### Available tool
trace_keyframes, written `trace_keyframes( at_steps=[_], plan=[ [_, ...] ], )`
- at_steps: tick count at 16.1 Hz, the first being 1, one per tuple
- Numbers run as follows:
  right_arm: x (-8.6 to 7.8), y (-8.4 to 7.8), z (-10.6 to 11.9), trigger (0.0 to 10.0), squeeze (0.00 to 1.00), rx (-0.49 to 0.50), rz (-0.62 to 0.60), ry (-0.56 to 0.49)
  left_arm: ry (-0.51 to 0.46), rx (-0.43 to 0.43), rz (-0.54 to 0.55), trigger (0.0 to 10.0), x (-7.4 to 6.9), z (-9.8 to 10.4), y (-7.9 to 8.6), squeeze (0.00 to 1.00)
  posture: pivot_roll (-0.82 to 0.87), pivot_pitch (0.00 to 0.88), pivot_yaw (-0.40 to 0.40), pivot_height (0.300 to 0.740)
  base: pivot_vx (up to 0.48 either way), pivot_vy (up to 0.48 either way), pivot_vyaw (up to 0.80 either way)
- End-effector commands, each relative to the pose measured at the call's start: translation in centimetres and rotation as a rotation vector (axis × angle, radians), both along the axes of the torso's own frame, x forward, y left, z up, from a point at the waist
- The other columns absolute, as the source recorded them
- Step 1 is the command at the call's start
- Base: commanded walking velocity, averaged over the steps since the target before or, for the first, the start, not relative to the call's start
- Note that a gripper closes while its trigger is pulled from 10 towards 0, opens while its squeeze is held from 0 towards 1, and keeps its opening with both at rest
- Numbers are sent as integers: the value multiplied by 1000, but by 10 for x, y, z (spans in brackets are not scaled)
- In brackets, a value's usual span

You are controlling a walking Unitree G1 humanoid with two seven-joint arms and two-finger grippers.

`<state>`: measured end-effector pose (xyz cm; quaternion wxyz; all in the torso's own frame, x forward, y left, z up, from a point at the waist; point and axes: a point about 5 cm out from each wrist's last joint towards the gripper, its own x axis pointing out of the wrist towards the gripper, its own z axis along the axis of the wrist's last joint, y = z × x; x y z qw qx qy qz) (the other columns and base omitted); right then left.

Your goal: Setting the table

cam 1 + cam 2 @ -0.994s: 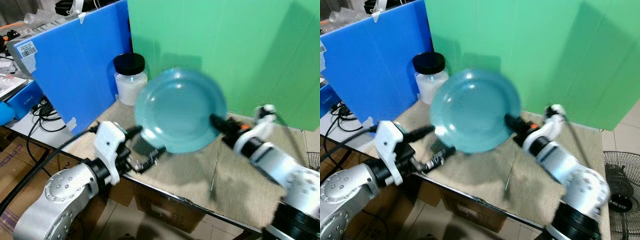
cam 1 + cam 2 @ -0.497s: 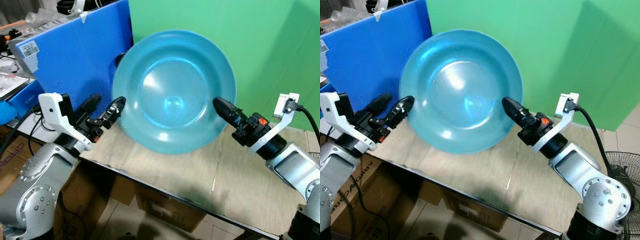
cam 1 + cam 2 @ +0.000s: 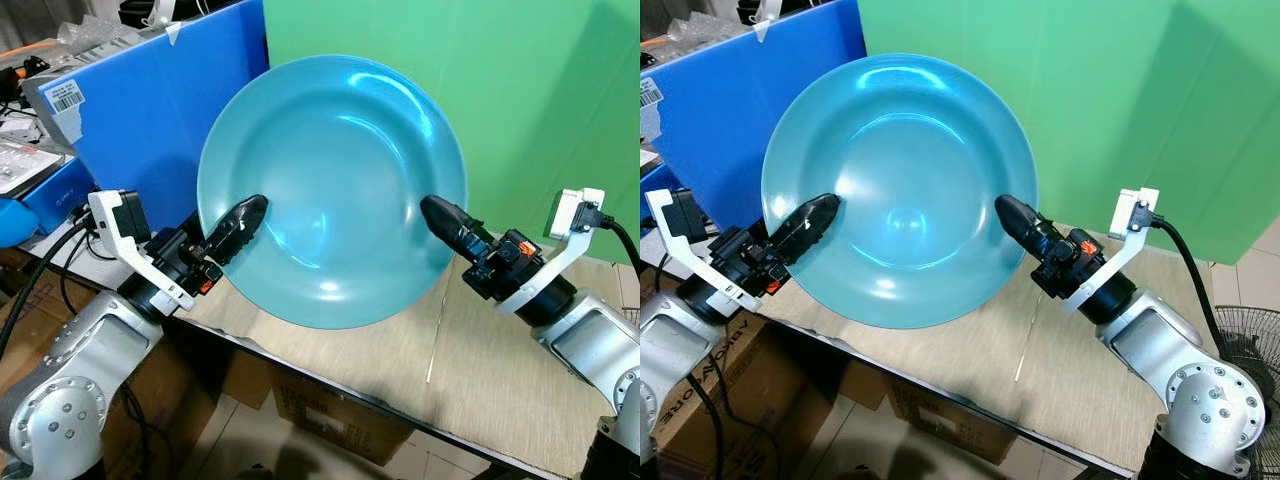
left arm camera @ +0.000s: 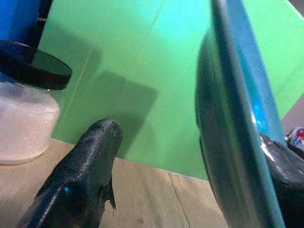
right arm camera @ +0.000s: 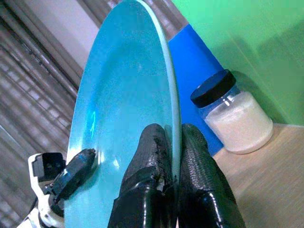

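Note:
A large teal plate (image 3: pixel 335 185) is held up above the table, its hollow face turned toward my head. My right gripper (image 3: pixel 435 212) is shut on its right rim; in the right wrist view both black fingers (image 5: pixel 154 152) pinch the thin edge. My left gripper (image 3: pixel 243 213) is at the plate's left rim and stands open. In the left wrist view the plate's edge (image 4: pixel 228 137) passes between its fingers: one finger (image 4: pixel 92 161) stands apart from the plate, the other lies against its far side.
The table (image 3: pixel 490 370) has a beige mat with a thin seam in it. A white-filled jar (image 5: pixel 235 121) with a black lid stands behind the plate, by the blue board (image 3: pixel 140 120) and green board (image 3: pixel 540 110). A fan (image 3: pixel 1250 340) is at the right.
The plate has risen from near the table and turned to face me. My left gripper has come up from the table edge to straddle its left rim.

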<state>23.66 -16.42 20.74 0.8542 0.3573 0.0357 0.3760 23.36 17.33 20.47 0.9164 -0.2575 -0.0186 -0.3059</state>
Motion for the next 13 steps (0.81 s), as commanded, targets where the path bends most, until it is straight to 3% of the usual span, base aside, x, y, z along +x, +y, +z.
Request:
trace_keyframes(
  at_steps=[1,12,13],
  plan=[
    [-3,10,6,0,0,9,80,-46,25,14,12,0,0,-1,-1,0,140,0,42,740,0,0,0],
    [4,9,3,0,0,-23,44,-42,23,-23,5,0,1,2,-2,0,140,0,42,740,0,0,0],
    [4,9,3,1176,0,-26,43,-42,25,-24,3,0,0,2,-2,0,141,0,41,740,0,0,0]
  ],
)
